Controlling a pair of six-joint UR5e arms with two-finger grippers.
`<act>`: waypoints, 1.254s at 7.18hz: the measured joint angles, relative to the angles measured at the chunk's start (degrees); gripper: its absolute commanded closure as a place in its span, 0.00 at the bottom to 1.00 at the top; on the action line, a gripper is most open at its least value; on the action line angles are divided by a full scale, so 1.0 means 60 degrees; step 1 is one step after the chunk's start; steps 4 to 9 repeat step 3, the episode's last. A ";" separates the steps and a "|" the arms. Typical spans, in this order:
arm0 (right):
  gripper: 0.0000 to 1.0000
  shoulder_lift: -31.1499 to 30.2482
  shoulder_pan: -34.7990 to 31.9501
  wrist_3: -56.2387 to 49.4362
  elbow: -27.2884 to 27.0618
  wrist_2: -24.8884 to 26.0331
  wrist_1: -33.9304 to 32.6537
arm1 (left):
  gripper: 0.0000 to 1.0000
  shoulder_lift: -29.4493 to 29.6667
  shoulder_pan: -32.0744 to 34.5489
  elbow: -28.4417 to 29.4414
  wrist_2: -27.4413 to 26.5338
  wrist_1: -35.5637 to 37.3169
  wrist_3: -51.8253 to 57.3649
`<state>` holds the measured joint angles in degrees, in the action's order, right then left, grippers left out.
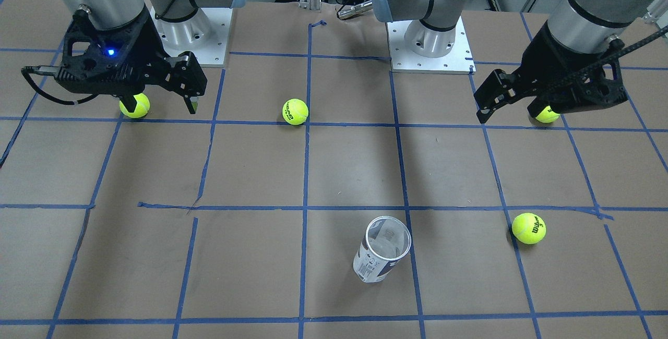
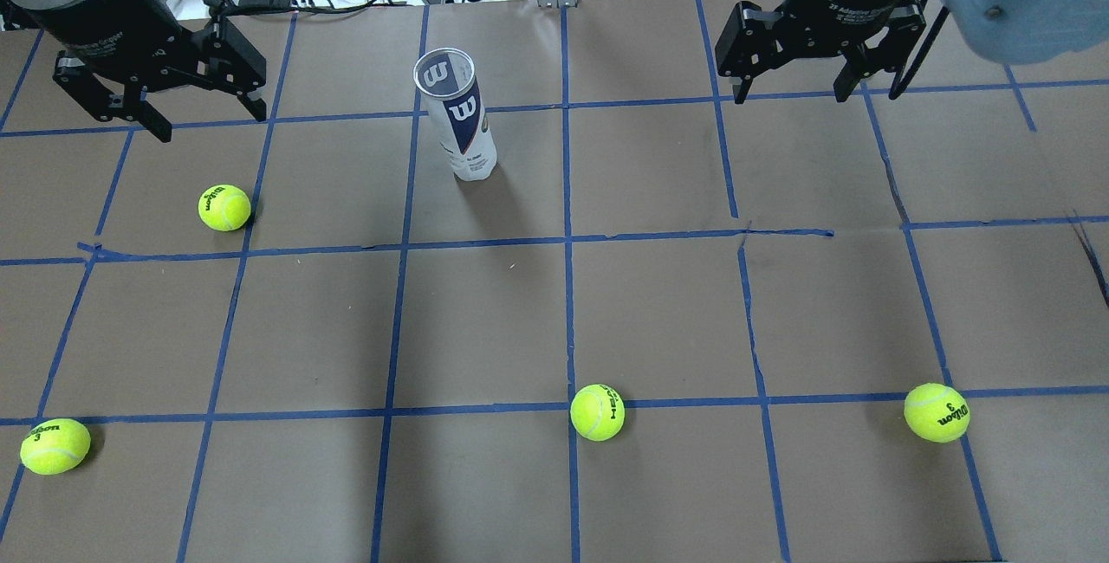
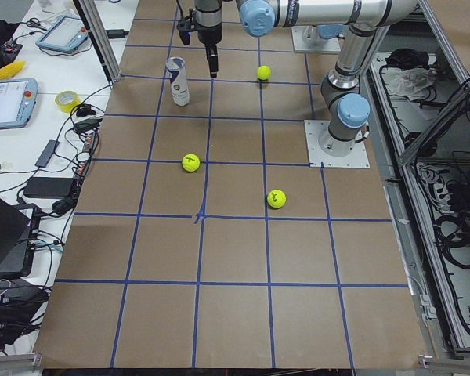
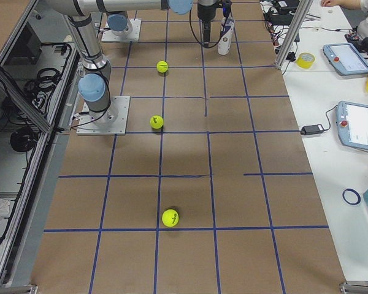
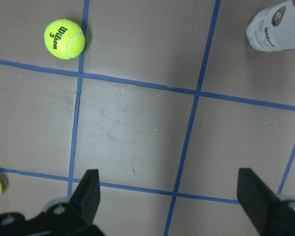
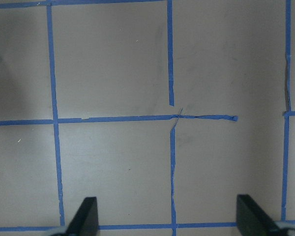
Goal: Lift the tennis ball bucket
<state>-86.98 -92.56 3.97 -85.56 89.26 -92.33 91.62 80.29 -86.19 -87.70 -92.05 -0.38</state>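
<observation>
The tennis ball bucket [image 2: 463, 126] is a slim clear can with a white label and stands upright and empty on the brown table, open end up. It also shows in the front view [image 1: 383, 250] and at the top right of the left wrist view [image 5: 275, 29]. My left gripper [image 2: 210, 123] is open and empty, hovering above the table to the bucket's left, well apart from it. My right gripper [image 2: 788, 98] is open and empty, hovering far to the bucket's right. Both wrist views show the fingers spread wide over bare table, for the left gripper [image 5: 172, 206] and the right gripper [image 6: 169, 219].
Several yellow-green tennis balls lie loose on the table: one [image 2: 224, 207] near my left gripper, one [image 2: 55, 446] at the near left, one [image 2: 597, 412] at the near middle, one [image 2: 937, 412] at the near right. Blue tape lines grid the table. Cables lie beyond the far edge.
</observation>
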 measured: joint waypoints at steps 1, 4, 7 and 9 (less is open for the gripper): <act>0.00 0.0005 0.0000 0.0004 -0.0016 -0.0009 0.0000 | 0.00 -0.0070 -0.0001 -0.0024 0.0010 -0.0034 0.0009; 0.00 0.0013 0.0001 0.0002 -0.0043 -0.0010 0.0013 | 0.00 -0.0293 0.0005 -0.0357 -0.0010 -0.0040 0.0016; 0.00 0.0013 0.0001 0.0002 -0.0043 -0.0010 0.0013 | 0.00 -0.0293 0.0005 -0.0357 -0.0010 -0.0040 0.0016; 0.00 0.0013 0.0001 0.0002 -0.0043 -0.0010 0.0013 | 0.00 -0.0293 0.0005 -0.0357 -0.0010 -0.0040 0.0016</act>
